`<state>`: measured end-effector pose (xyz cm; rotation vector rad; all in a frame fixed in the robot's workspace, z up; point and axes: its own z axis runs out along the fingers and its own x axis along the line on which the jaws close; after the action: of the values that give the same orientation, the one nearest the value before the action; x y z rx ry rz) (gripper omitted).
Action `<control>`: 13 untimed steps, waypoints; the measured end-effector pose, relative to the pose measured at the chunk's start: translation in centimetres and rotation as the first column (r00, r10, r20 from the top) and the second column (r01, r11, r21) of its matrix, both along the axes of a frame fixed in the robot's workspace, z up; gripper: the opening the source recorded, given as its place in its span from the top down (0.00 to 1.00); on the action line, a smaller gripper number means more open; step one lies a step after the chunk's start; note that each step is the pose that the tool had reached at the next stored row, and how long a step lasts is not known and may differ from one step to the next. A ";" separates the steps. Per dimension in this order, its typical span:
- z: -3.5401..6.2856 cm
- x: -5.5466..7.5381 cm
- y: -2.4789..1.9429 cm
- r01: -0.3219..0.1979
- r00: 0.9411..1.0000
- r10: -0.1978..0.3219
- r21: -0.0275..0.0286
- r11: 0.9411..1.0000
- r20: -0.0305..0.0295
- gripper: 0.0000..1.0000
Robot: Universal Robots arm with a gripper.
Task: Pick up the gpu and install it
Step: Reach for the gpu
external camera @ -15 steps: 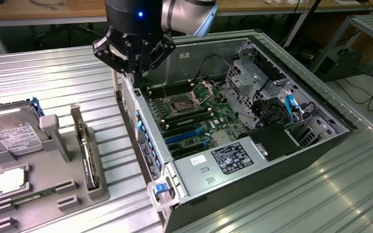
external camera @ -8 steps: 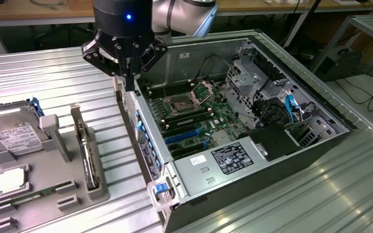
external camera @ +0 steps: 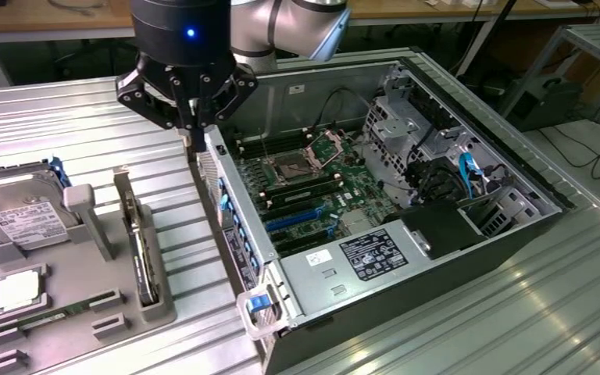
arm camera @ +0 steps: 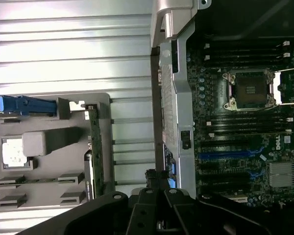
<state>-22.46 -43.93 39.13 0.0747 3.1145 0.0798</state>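
— Gripper (external camera: pixel 187 131) noted pointing straight down, fingers pressed together, over the computer case's (external camera: pixel 232 195) holder-side wall.
— Location of gpu (external camera: pixel 138 242)?
— Recorded standing on edge along the grey holder's (external camera: pixel 71 297) case-side edge.

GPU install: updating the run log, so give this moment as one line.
gripper: shut, above case rear edge | gpu: upright in holder, not held | stage: not picked up
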 end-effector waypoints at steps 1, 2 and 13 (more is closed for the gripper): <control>-0.04 -0.1 -0.19 -0.004 1.000 0.004 0.000 1.000 0.000 0.89; -0.07 -0.2 -0.23 -0.008 1.000 0.008 0.001 1.000 0.000 0.89; -0.28 -1.7 -0.25 -0.034 0.999 0.034 0.002 0.999 0.000 0.89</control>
<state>-24.21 -44.18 38.85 0.0214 3.1162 0.0837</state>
